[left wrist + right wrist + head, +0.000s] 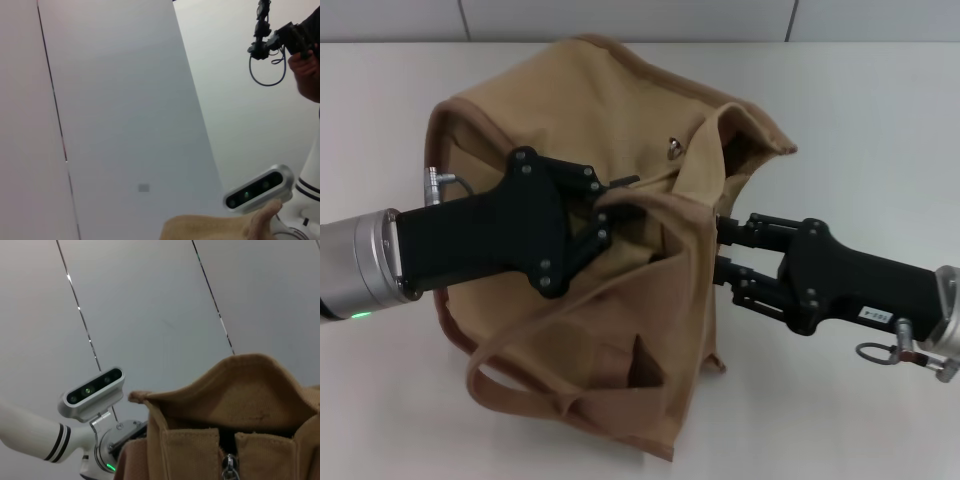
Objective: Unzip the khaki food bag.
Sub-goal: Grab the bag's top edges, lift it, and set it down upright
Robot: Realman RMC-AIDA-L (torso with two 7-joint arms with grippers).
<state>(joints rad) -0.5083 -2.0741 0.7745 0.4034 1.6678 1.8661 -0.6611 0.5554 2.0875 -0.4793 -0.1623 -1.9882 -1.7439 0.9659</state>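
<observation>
We see the khaki food bag (590, 130) slumped mid-worktop (880, 110), left gripper (605, 215) jaws pinching its top fabric, right gripper (725, 262) pressed into its side, jaws half open.

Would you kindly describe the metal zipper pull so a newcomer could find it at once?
On the white table sits the khaki food bag, with the left gripper and right gripper at its middle. The zipper pull is the small silver piece on the upper tan panel, the only shiny spot on the cloth.
</observation>
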